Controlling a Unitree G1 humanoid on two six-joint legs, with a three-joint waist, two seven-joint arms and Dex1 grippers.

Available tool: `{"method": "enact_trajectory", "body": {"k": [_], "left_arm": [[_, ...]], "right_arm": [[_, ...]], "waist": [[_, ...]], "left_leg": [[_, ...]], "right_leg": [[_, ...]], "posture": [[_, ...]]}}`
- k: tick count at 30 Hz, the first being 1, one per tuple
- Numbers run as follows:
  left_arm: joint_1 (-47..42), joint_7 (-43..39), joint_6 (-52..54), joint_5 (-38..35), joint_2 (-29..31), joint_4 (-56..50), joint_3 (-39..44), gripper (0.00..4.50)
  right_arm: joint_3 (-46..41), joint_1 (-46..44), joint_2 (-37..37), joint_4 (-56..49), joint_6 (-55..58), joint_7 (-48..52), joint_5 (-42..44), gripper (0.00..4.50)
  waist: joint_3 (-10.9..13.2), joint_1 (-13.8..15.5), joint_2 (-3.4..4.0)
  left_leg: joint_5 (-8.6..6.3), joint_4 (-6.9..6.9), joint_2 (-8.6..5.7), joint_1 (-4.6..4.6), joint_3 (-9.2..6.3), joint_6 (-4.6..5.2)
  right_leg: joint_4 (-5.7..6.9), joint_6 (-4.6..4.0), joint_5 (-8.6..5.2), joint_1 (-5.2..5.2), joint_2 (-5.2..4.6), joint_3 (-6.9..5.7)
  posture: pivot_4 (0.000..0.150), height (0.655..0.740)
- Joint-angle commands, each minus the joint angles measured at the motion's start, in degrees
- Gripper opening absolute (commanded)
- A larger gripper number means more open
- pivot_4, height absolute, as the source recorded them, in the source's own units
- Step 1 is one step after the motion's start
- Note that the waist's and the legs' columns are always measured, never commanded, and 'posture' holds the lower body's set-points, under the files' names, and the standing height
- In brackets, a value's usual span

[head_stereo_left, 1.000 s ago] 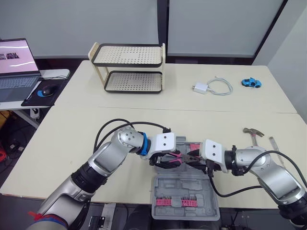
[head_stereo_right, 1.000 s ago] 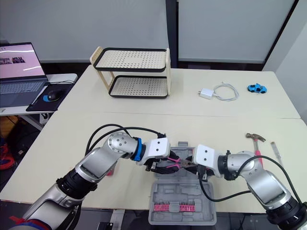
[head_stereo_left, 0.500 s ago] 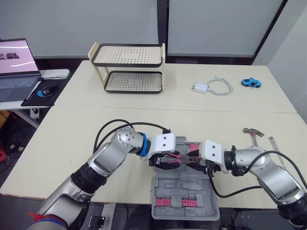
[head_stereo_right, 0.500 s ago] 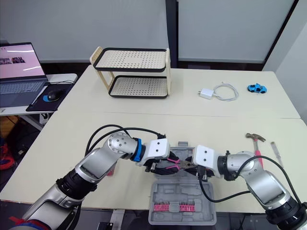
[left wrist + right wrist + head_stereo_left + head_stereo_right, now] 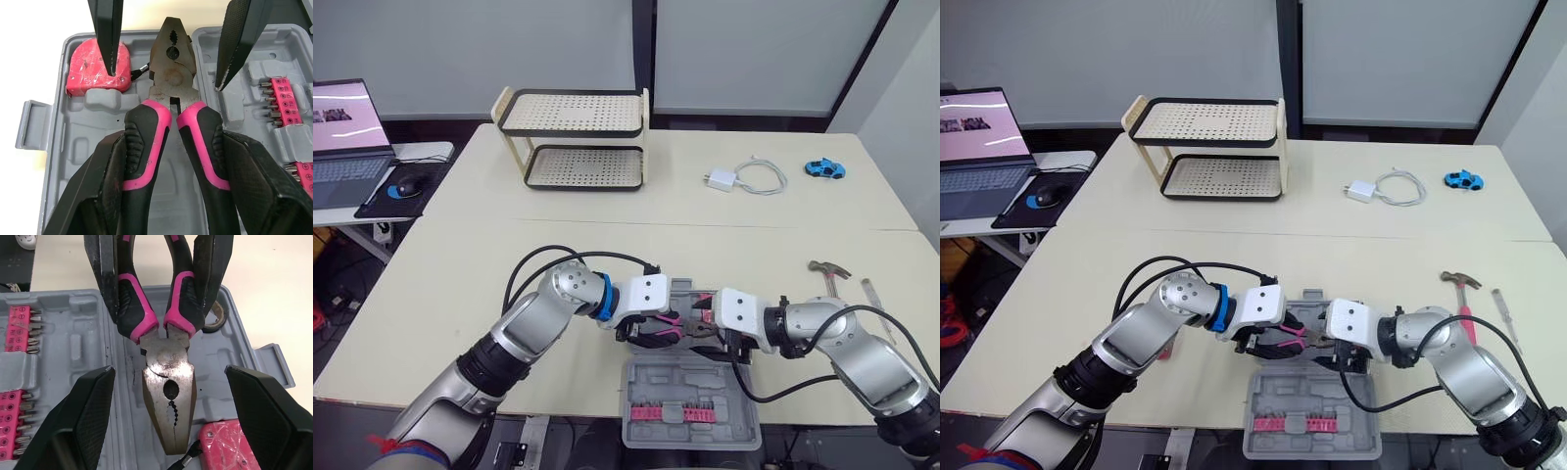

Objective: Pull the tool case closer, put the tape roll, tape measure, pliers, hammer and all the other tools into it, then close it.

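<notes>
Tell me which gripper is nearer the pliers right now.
Left. The left gripper is shut on the handles of the pliers above the tool case; the right gripper is open, straddling the head without touching.

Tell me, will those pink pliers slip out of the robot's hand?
Probably not: the left gripper clamps the pliers by rubbery-looking handles, which likely grip well. Their metal head suggests they're stiff and fairly heavy for their size.

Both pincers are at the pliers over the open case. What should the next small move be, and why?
Probably shut the right pincer on the metal head of the pliers. Its fingers stand open on either side of that head, while the left pincer grips the pink handles above the case.
</notes>
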Motion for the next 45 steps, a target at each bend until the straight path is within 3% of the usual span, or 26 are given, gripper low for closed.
{"method": "enact_trajectory", "body": {"k": [1, 4, 10, 19, 25, 29, 36, 45], "left_arm": [[-0.5, -0.3, -0.4, -0.1, 0.1, -2.0, 0.2, 2.58], [-0.5, -0.3, -0.4, -0.1, 0.1, -1.8, 0.2, 2.58], [-0.4, -0.3, -0.5, 0.2, -0.1, -1.6, -0.1, 2.58], [0.2, -1.6, -0.8, -0.7, 0.3, -1.3, 0.6, 2.58], [1.1, -6.2, -6.3, -4.9, 4.5, -0.6, 6.1, 4.48], [3.0, -12.8, -9.9, -10.7, 10.6, -0.3, 12.5, 4.50], [11.2, -14.2, -15.7, -14.6, 15.9, -1.6, 21.1, 4.50], [20.1, -13.4, -22.5, -15.5, 17.8, -4.1, 25.4, 4.50]], "right_arm": [[0.3, -0.9, 0.6, -1.5, -0.1, -0.3, -0.6, 3.85], [0.7, -1.1, 1.2, -1.5, 0.1, -0.5, -0.7, 3.26], [1.1, -1.7, 2.1, -1.2, 0.3, -0.7, -1.0, 1.22], [0.5, -1.4, 1.9, -1.5, 0.2, -0.4, -1.0, 1.19], [-2.0, -1.2, -0.6, -2.8, -0.1, 1.4, 0.3, 1.19], [-3.9, -2.2, -4.0, -4.5, 1.1, 4.1, 2.3, 1.19], [-2.7, -7.8, -12.6, -6.0, 4.5, 11.2, 1.7, 1.19], [7.9, -20.4, -9.6, -0.8, 10.1, 14.7, -3.8, 1.19]], "waist": [[0.0, 0.0, 0.00], [0.0, 0.0, 0.00], [0.0, -0.1, 0.00], [0.0, -0.1, 0.00], [0.0, -0.1, 0.00], [0.0, -0.2, 0.02], [0.0, -0.3, 0.08], [0.1, -0.3, 0.14]], "left_leg": [[0.00, 0.00, 0.00, 0.00, 0.00, 0.00], [0.00, 0.00, 0.00, 0.00, 0.01, 0.00], [0.00, 0.00, 0.00, -0.01, -0.01, 0.00], [0.00, 0.02, -0.01, -0.06, 0.02, -0.01], [0.00, 0.01, 0.00, -0.06, 0.02, -0.01], [0.01, 0.00, 0.01, -0.09, 0.02, -0.01], [0.00, -0.03, 0.02, -0.18, 0.07, 0.00], [-0.02, -0.03, 0.04, -0.21, 0.09, 0.03]], "right_leg": [[0.00, 0.00, 0.00, 0.00, 0.00, 0.00], [0.00, 0.00, 0.00, -0.01, 0.00, 0.01], [0.10, 0.00, 0.00, -0.06, 0.00, 0.01], [0.19, 0.00, 0.00, -0.18, 0.00, 0.06], [0.21, 0.00, 0.00, -0.22, 0.00, 0.08], [0.23, -0.01, 0.00, -0.31, 0.00, 0.10], [0.24, -0.01, 0.00, -0.44, -0.02, 0.15], [0.26, -0.02, 0.01, -0.52, -0.02, 0.16]], "posture": [[0.150, 0.7400], [0.150, 0.7400], [0.150, 0.7400], [0.150, 0.7400], [0.150, 0.7400], [0.150, 0.7400], [0.150, 0.7400], [0.150, 0.7400]]}}
